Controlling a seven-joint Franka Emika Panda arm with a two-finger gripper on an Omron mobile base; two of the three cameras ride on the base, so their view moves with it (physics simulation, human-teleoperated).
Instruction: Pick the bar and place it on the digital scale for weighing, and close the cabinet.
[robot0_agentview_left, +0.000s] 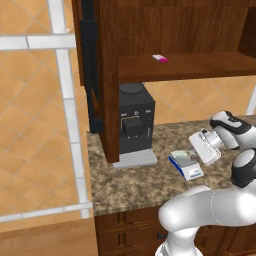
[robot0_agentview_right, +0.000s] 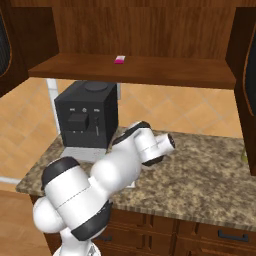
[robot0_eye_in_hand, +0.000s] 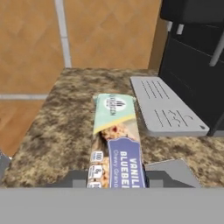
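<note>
Granola bar (robot0_eye_in_hand: 116, 140), vanilla blueberry wrapper with pale green end, is being held lengthwise between the dark fingertips (robot0_eye_in_hand: 72, 178) of the end effector (robot0_eye_in_hand: 116, 180), which is clenching on it just above the digital scale (robot0_agentview_left: 186, 165), whose grey top plate is showing beside the bar in the hand view. The scale is sitting on the speckled granite surface (robot0_agentview_left: 135, 182) near the grey drip tray (robot0_eye_in_hand: 166, 107) of the black coffee machine (robot0_agentview_left: 135, 120). Above, the dark wooden cabinet (robot0_agentview_right: 150, 30) is standing with its doors open, a small pink-and-white item (robot0_agentview_right: 119, 60) lying on its shelf (robot0_agentview_right: 165, 72).
</note>
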